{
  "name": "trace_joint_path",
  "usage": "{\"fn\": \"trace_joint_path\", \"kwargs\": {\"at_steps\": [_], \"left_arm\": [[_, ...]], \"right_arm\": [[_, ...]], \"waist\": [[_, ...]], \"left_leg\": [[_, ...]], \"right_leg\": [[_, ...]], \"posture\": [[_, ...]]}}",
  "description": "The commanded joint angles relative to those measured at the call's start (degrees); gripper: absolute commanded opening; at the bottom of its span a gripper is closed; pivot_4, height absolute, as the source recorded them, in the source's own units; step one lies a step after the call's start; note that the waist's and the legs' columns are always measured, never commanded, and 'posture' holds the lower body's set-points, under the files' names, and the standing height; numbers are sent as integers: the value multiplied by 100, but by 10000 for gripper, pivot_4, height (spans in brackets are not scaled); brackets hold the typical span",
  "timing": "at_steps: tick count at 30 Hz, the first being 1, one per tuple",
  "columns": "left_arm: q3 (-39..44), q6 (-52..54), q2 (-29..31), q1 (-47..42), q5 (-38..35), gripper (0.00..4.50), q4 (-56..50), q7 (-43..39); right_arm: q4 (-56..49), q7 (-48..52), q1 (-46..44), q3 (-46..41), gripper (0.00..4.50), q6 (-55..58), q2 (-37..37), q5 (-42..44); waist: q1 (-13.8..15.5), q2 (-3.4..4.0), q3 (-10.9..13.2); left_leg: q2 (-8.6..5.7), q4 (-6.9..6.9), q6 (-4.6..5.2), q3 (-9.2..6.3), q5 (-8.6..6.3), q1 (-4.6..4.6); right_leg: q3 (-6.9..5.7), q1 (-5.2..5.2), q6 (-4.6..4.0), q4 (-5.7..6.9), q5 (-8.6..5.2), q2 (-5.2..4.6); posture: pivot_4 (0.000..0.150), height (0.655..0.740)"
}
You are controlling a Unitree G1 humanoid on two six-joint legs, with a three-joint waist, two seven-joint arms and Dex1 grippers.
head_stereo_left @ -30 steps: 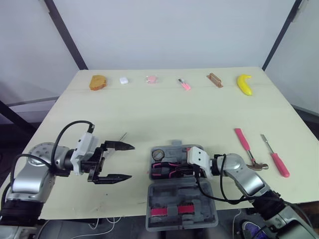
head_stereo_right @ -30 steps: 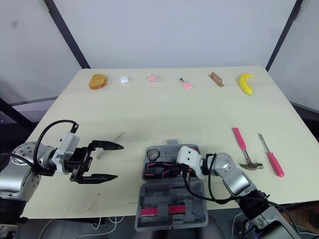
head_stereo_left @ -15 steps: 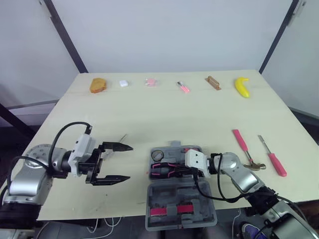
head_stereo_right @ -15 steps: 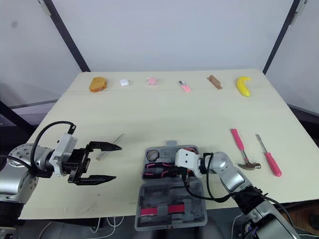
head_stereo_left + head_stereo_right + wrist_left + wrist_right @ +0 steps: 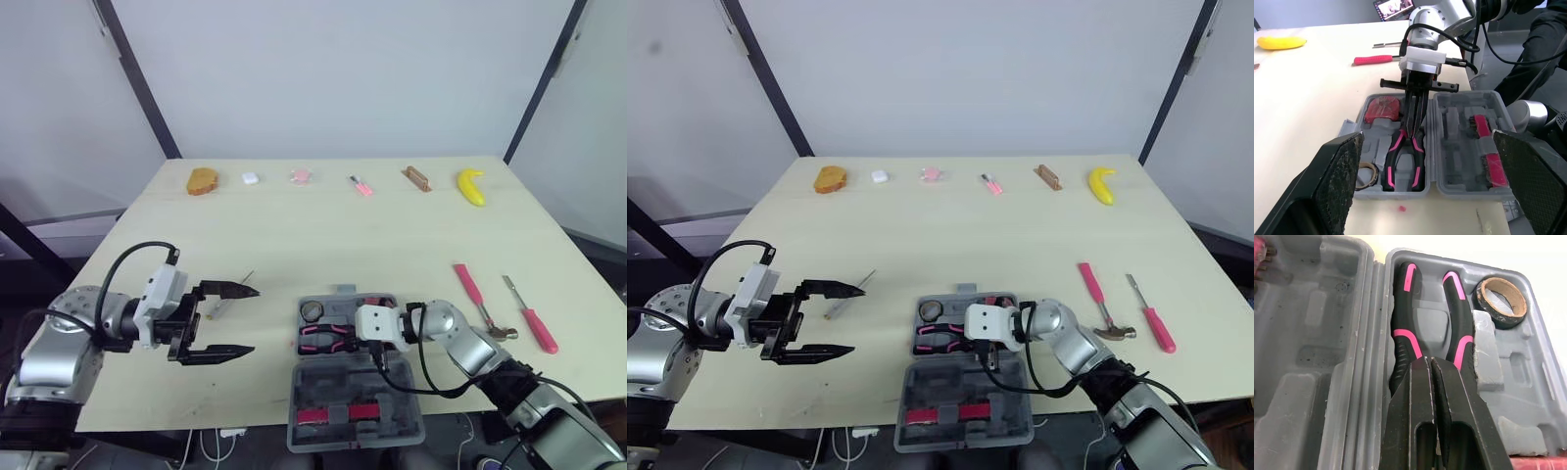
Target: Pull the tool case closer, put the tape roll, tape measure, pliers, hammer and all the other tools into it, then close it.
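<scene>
Left eye view: left gripper hovers over the bench, left of the case, fingers spread wide and empty. A thin stick lies on the bench near its far finger. The case lies open at the bench's near edge, lid half nearest. The tape roll sits in the far half's left corner. The pliers lie in the slot beside it, pink-black handles pointing left. The right gripper reaches in from the right, fingers nearly pressed together with just a slit between. Its tips are over the pliers' head and nothing shows between them. A red item sits in the far half. A pink tool sits in the lid. Right of the case, apart from it, the hammer and screwdriver lie on the bench. A banana lies at the far right edge.
</scene>
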Motion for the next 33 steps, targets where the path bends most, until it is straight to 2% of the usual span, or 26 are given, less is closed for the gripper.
{"fn": "trace_joint_path", "kwargs": {"at_steps": [1,7,11,15,20,25,29,30,31,33], "left_arm": [[114,97,-37,44,-50,45000,-18,-102],[141,581,-122,233,-116,45000,-124,193],[251,710,-310,264,-160,45000,-181,369],[552,670,-515,582,-178,45000,-104,627],[937,508,-749,799,-78,45000,113,1070],[1667,271,-988,1250,-58,45000,454,1599],[2159,47,-1135,1649,47,45000,941,1923],[2216,8,-1153,1679,52,45000,1040,1959],[2274,-53,-1162,1728,73,45000,1158,1978],[2393,-225,-1156,1848,158,45000,1447,1970]], "right_arm": [[584,-129,530,-165,1112,493,-93,-24],[-671,-152,810,-1111,1112,74,87,1032],[-1226,-182,1008,-1474,1112,289,60,1343],[-1845,-537,1518,-2335,1112,-27,-64,1795],[-2257,-786,2243,-3381,1112,23,-262,2414],[-2556,-847,3372,-4959,1112,-27,-674,3202],[-2364,-531,4626,-6333,12617,-135,-862,3788],[-2342,-483,4796,-6480,17888,-137,-869,3877],[-2307,-420,5000,-6646,20642,-145,-872,3964],[-2186,-337,5385,-6986,29685,-202,-830,4080]], "waist": [[1,-1,-1],[12,20,98],[28,20,137],[-14,19,140],[22,9,165],[94,2,177],[146,13,185],[156,13,187],[153,10,189],[137,8,191]], "left_leg": [[3,0,0,0,0,0],[7,0,0,5,0,-30],[4,9,-1,3,0,-171],[4,11,-2,4,1,-253],[3,4,-2,2,-1,-268],[-2,6,-2,7,-1,-261],[-1,4,-1,8,-1,-244],[-2,-1,-1,2,-2,-225],[-2,-3,-1,-3,-2,-225],[0,-3,-1,-2,-2,-224]], "right_leg": [[0,0,4,0,-2,1],[4,-21,-10,-9,6,-1],[-4,-154,12,7,25,-1],[-2,-240,11,23,25,-6],[-12,-240,13,-7,26,-24],[-12,-236,14,-5,26,-43],[-9,-222,14,-2,25,-32],[-9,-196,13,-11,22,-23],[-10,-193,13,-20,22,-21],[-10,-192,12,-22,22,-19]], "posture": [[1500,7400],[1500,7400],[1500,7400],[1500,7400],[1500,7400],[1500,7400],[1500,7400],[1500,7400],[1500,7400],[1500,7400]]}}
